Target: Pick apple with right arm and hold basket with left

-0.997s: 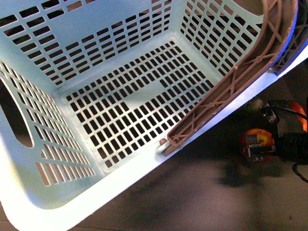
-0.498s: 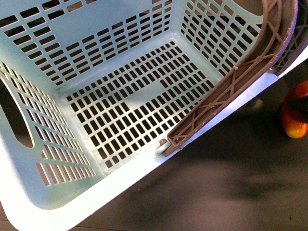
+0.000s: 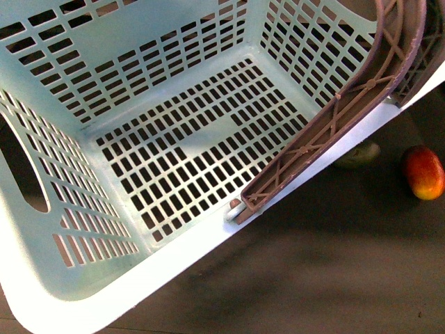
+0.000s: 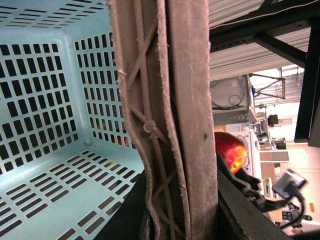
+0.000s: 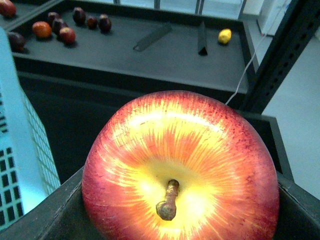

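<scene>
Red-yellow apple (image 5: 180, 170) close up, stem (image 5: 168, 200) toward camera, mint basket (image 5: 22, 150) wall beside

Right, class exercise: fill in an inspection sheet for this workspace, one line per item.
Surface: dark tabletop.
Job's things: basket empty; apple out of the basket.
Clutter: elongated red-orange fruit beside basket; small fruits on far table.
Grippers: right tool shut on apple; left tool appears closed on brown handle.
Cables: white cable past the far table.
Surroundings: dark metal frames, lab equipment.
</scene>
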Tool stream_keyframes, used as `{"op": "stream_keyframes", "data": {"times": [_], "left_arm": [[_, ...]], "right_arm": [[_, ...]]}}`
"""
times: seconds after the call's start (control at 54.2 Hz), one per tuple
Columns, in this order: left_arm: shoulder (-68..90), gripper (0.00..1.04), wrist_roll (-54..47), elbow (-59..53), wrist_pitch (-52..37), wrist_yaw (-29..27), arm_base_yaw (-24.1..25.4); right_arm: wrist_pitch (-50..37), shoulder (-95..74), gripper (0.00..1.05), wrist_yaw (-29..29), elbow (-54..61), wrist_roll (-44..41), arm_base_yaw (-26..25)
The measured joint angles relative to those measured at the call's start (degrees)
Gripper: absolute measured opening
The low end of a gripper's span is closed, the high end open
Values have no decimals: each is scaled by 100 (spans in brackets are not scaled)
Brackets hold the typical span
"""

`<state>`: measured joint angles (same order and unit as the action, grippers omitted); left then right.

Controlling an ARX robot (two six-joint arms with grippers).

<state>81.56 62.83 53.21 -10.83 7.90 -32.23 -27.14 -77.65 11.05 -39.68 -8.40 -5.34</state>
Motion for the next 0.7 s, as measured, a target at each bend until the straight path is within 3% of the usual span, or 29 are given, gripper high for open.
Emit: {"op": "stream_keyframes", "data": {"times": [0.535,0.701], "left_arm": [[0,20,0,0,0,7,-2],[0,20,0,0,0,0,-2]], "right_arm": [[72,195,81,-614,-262,595,2389],[-22,-127,81,-787,-166,592,2828]]}}
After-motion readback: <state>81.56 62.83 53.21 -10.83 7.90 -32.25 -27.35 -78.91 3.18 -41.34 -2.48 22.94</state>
